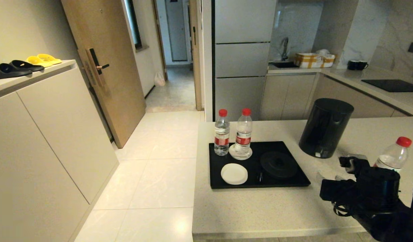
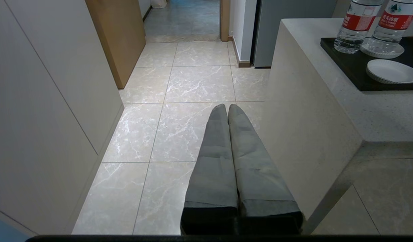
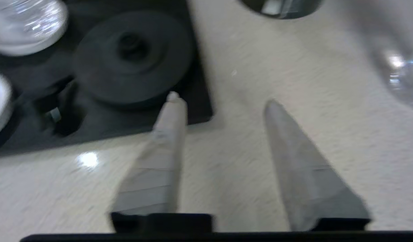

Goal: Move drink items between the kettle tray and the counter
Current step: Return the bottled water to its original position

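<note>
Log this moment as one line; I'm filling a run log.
right gripper: open, empty, above counter beside kettle tray | left gripper: shut, parked off counter | kettle: on counter, off base

On the kettle tray point(image 2: 347, 69) you see two water bottles with red labels. The bottle at the tray's 12 o'clock edge point(image 2: 388, 25), standing on a saucer point(image 2: 381, 51), carries white Chinese characters, too small to read with certainty. The bottle at its 9 o'clock side point(image 2: 356, 27) shows only tiny white print, which you cannot read.
</note>
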Controlling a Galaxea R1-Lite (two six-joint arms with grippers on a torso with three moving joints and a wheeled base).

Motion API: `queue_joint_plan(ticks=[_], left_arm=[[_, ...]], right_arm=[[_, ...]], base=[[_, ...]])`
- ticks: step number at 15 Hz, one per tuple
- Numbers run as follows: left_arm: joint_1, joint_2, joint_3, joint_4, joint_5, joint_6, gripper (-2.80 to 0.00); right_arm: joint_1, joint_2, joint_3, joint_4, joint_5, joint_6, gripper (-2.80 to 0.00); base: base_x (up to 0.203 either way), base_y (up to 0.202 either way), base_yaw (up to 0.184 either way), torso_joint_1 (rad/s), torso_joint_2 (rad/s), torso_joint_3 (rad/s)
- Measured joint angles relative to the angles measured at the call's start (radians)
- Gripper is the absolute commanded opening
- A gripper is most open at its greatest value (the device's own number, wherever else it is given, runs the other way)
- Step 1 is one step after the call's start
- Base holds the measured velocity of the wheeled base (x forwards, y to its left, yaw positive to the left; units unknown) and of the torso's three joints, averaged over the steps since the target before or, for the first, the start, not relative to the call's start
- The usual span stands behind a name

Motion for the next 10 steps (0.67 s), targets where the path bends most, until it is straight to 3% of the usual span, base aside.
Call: queue_joint_plan(ticks=[6,8,10], left_arm=[[-0.001,0.0,0.0,0.0,-0.001,0.0,-2.8],[0.0,0.0,0.0,0.0,0.0,0.0,-2.8],[0.0,0.0,0.0,0.0,-0.001,0.0,-2.8]], right_arm=[[0.01,-0.108,-0.003,0.019,0.034,0.039,-2.8],[0.01,-0.189,-0.036,0.056,-0.009,0.09,-2.8],[0.007,-0.31,-0.088,0.136,-0.073,0.036,-2.8]], base=[[0.0,0.0,0.0,0.0,0.0,0.0],[0.0,0.0,0.0,0.0,0.0,0.0],[0.0,0.0,0.0,0.0,0.0,0.0]])
